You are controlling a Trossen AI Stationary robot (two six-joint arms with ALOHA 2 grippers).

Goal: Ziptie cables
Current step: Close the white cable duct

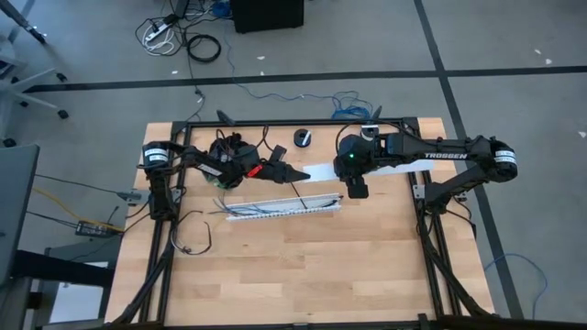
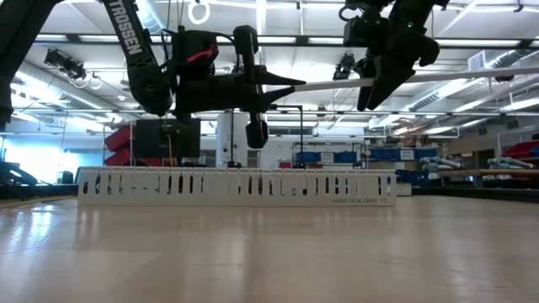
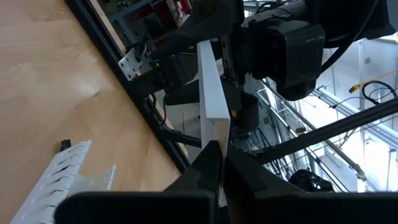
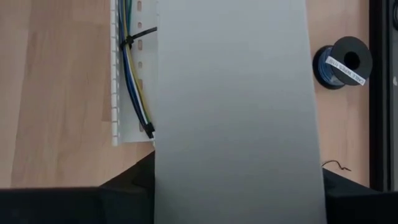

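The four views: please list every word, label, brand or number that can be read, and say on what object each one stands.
"TROSSEN": white letters on the right arm in the high view.
"TROSSEN": white letters on the dark arm at upper left in the low view; the first letter is partly hidden.
Small print on the white slotted duct: too small to read.
White label on the wire spool: too blurred to read.
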